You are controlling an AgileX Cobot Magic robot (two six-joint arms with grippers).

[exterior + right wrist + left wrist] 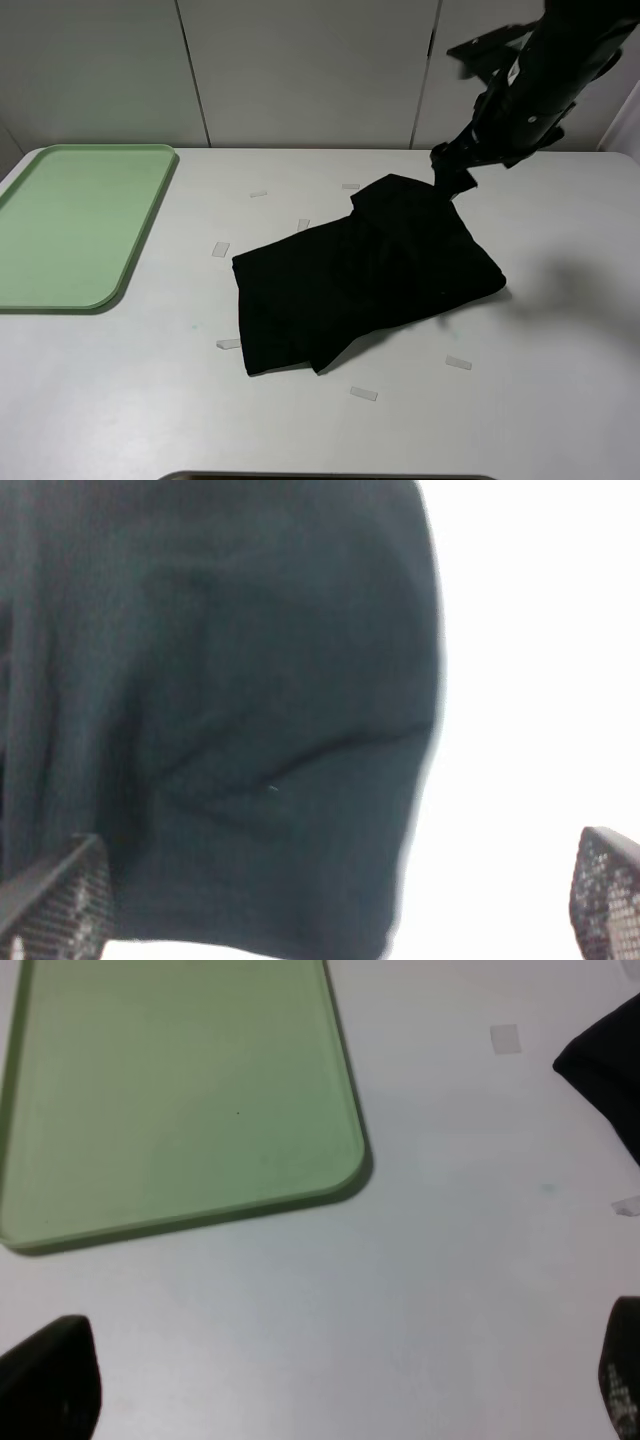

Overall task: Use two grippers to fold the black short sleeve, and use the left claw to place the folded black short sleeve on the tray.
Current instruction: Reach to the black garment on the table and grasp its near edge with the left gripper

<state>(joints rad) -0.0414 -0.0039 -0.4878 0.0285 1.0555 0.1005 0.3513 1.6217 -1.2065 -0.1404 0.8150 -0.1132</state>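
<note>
While the large, soft fabric black short sleeve [370,280] is lying near the middle of the flat white table [560,400], it is being shown folded into a rumpled, roughly rectangular bundle of overlapping layers. A creased flap is being carried across its far end, and uneven edges are sticking out at its near left corner. Only plain black cloth is being presented on the faces that show, in the high view and the right wrist view alike, so no lettering can be read. The pale green rectangular plastic tray [70,225], with rounded corners and a low raised rim, is being seen at the left edge of the table, well apart from the garment. The black right gripper [455,172], blurred in the high view, is being held at the far right corner of the shirt; whether it is touching the cloth cannot be told. In its wrist view the mesh-textured fingertips [60,900] are being held wide apart, with the cloth spread beneath them and nothing clamped. The left gripper [335,1385] is likewise being held with its jaws wide apart over bare table, near a rounded corner of the tray, gripping nothing. Small clear tape pieces [220,249] are being seen scattered on the table around the garment.
</note>
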